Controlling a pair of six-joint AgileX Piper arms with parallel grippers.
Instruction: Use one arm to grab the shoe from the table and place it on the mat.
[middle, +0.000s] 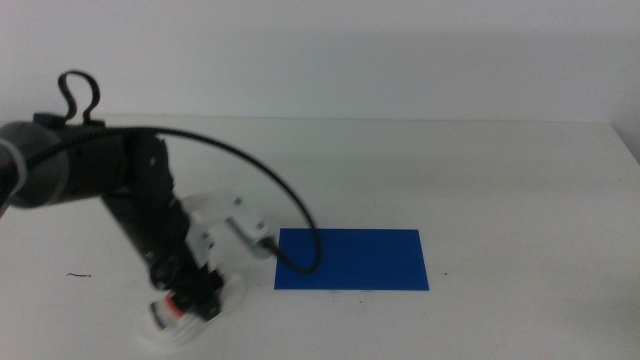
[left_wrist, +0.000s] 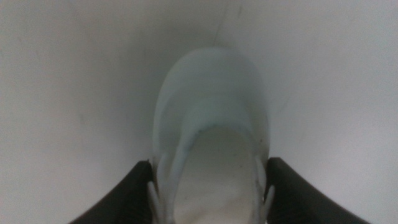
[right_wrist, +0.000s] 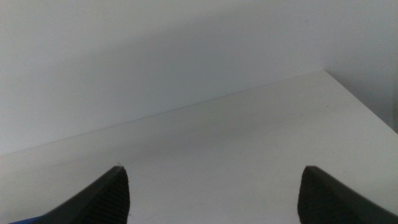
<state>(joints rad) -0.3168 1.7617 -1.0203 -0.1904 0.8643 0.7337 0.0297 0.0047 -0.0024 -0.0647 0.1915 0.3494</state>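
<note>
Left arm (middle: 110, 180) reaching in over the white worktop (middle: 480, 180), its black cable looping out from the wrist bracket toward the mat. The left tool (middle: 195, 298) is lowered at the near-left part of the worktop, directly over the shoe (middle: 165, 318), of which the middle view shows only a white edge and a patch of red beneath the tool. In the left wrist view the shoe (left_wrist: 211, 143) fills the space between the two dark jaws: its rounded toe points away from the tool, its opening lies nearest the wrist, and one jaw stands at each side of the shoe, touching its flanks. The jaws are thus set around the shoe's width; whether they press on it firmly cannot be told. The shoe is low at the worktop (left_wrist: 62, 93), and is not on the mat. The blue mat (middle: 352, 259) lies flat on the worktop beside the left tool, on its side toward the centre, close by but apart from the shoe. The right tool (right_wrist: 211, 199) waits out of the middle view, jaws spread wide above bare worktop (right_wrist: 249, 143)
</note>
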